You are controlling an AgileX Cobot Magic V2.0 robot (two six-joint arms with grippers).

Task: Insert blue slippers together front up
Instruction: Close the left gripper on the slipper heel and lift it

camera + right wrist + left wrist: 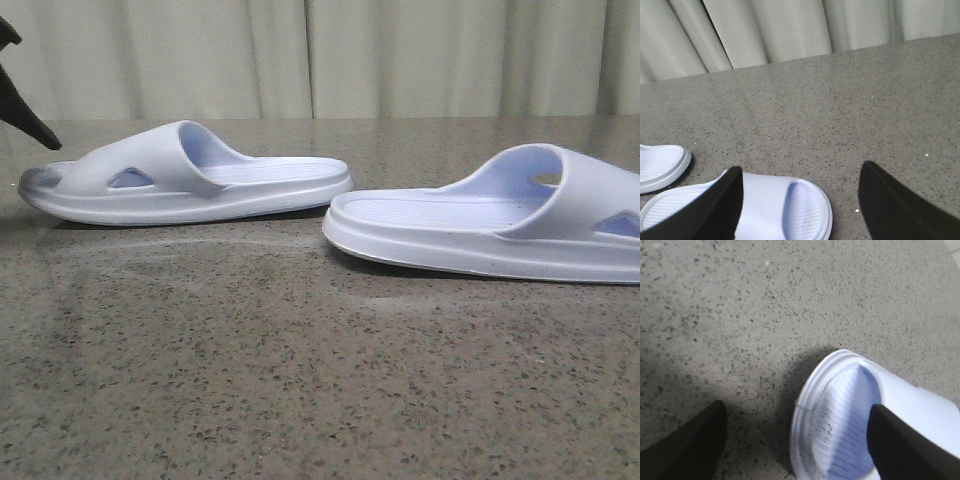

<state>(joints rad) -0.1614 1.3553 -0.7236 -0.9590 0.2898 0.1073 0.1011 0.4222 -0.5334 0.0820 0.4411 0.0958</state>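
Two pale blue-white slippers lie sole-down on the speckled stone table, heels towards each other. The left slipper [190, 175] has its toe pointing left. The right slipper [500, 215] has its toe pointing right and runs past the frame's edge. My left gripper [795, 445] is open above the left slipper's toe [840, 410], one finger over the footbed and one over bare table. One dark fingertip [28, 118] of it shows in the front view. My right gripper [800, 205] is open above the right slipper's toe [770, 205] and holds nothing.
The table [300, 380] is grey-brown speckled stone. A pale curtain [320, 55] hangs behind its far edge. The other slipper's heel [660, 167] shows beside the right slipper in the right wrist view.
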